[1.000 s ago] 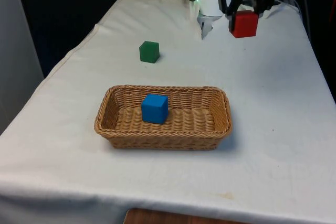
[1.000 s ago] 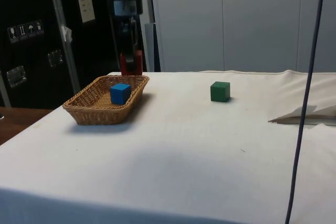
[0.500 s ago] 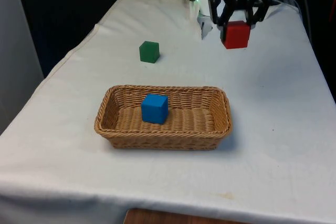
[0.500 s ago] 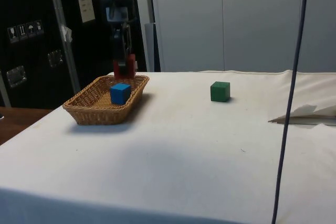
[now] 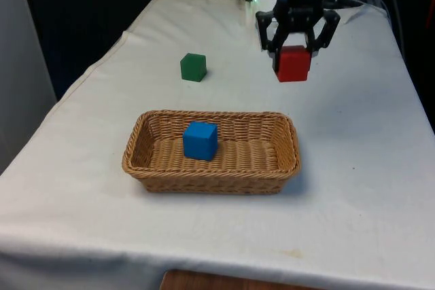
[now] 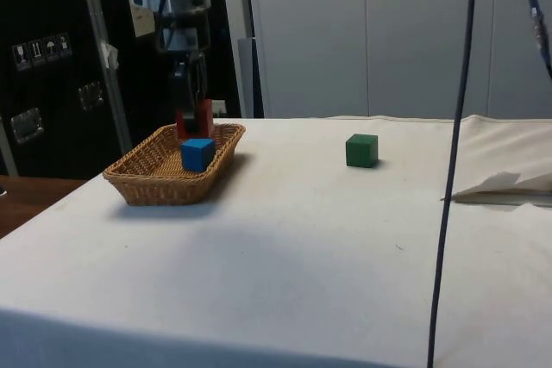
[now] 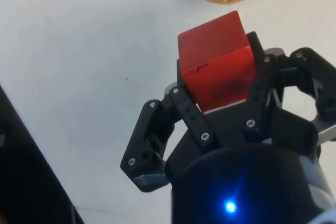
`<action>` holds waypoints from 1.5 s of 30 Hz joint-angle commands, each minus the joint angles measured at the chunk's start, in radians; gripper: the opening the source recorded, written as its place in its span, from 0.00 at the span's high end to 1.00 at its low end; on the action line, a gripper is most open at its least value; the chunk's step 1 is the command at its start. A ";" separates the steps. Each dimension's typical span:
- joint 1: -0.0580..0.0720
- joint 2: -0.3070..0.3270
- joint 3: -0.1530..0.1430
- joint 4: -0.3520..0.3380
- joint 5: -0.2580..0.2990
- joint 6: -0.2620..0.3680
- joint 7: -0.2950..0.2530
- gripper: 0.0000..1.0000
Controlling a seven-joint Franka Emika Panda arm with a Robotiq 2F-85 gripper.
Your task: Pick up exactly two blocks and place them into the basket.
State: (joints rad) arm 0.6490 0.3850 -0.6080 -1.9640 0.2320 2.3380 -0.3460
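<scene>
You had the fingers [image 5: 293, 51] pinching the red block [image 5: 293, 64] above the bench [image 5: 353, 120]. Below and ahead of the fingers sat the wicker basket [image 5: 158, 168], holding the blue block [image 5: 200, 140]. The green block [image 5: 193, 67] lay outside it, well apart.

Red block [image 5: 293, 63] aloft, blue block [image 5: 200, 140] inside wicker basket [image 5: 285, 157], green block [image 5: 193, 67] apart.

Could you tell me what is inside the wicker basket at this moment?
The wicker basket holds one blue block, resting on its floor. The near wall hides a strip of the floor behind it.
</scene>
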 commanded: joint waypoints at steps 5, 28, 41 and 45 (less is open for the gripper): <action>-0.016 0.046 0.000 0.038 0.045 -0.002 -0.027 1.00; -0.056 0.265 -0.036 0.241 0.173 -0.018 -0.056 1.00; -0.079 0.354 -0.062 0.318 0.215 -0.018 -0.071 1.00; -0.089 0.388 -0.071 0.342 0.231 -0.014 -0.076 1.00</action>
State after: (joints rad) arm 0.5730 0.7660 -0.6870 -1.6350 0.4580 2.3300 -0.4170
